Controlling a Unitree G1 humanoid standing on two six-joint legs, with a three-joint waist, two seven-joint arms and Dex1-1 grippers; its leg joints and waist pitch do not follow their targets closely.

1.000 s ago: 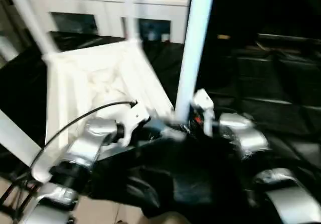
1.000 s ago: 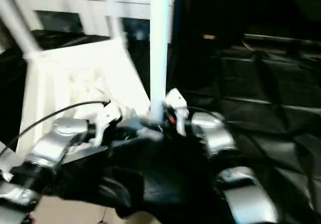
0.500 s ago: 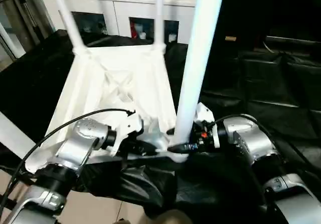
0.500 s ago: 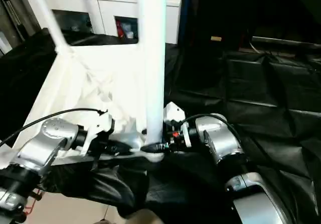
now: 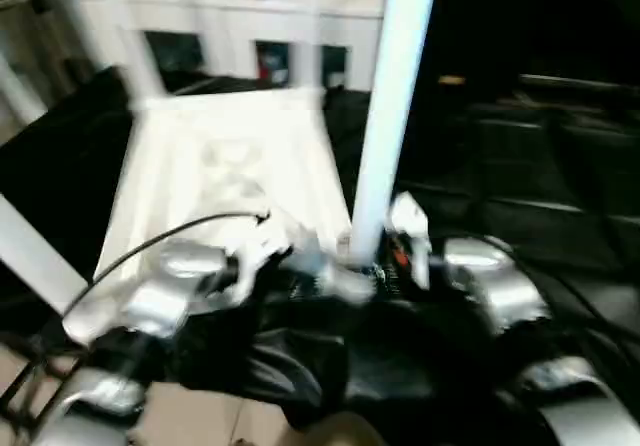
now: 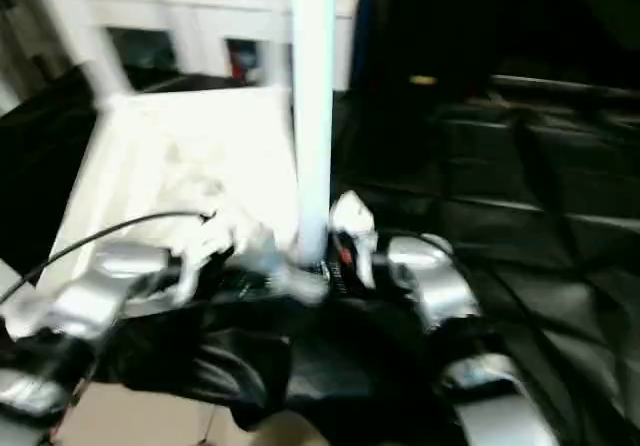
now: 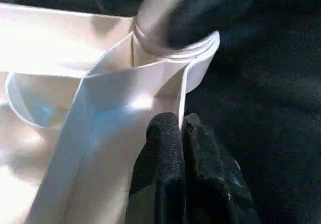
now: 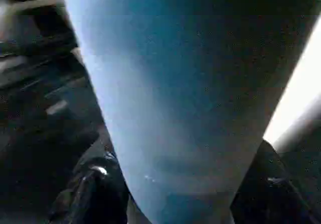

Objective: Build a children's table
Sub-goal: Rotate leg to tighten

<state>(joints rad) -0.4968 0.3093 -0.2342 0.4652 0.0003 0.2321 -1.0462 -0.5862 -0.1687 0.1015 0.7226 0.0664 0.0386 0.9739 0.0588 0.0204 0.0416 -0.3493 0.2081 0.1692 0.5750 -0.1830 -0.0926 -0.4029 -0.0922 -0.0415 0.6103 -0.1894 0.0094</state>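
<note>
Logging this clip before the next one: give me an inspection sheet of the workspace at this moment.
Surface: black cloth, creased.
Job's things: tabletop underside up; near leg upright in the corner socket; two far legs standing, another leg at the left edge.
Clutter: nothing seen.
Grippers: left pincer shut, its fingertips at the socket's rim; right pincer around the near leg's base, a finger on each side.
Cables: black cable arcs over the left forearm.
Surroundings: white cabinet behind.

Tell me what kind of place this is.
Probably an indoor room or lab set up for robot trials: a white cabinet with glass doors stands behind, and black sheeting covers the work surface.
</note>
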